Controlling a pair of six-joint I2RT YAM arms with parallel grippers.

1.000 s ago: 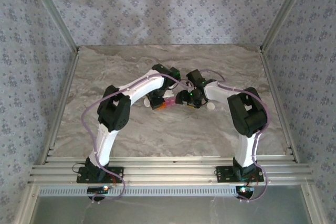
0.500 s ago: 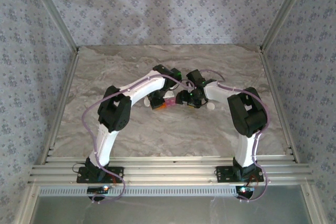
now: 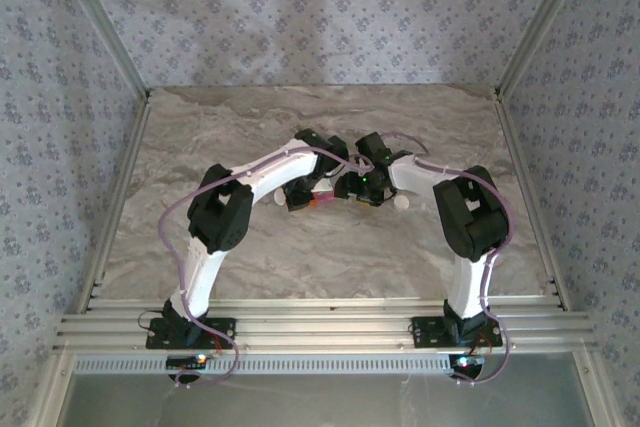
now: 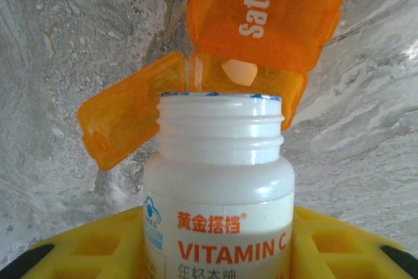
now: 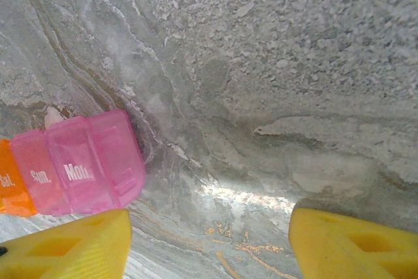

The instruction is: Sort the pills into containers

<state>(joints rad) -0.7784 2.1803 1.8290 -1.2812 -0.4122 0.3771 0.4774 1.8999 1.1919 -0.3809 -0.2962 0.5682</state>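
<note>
Left gripper, clamped on the bottle, is held over the containers — one pill sits inside. Right gripper is half-open — empty.

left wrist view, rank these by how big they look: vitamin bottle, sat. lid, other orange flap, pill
1. vitamin bottle, though it sits nearest the camera, which inflates it
2. sat. lid
3. other orange flap
4. pill
</note>
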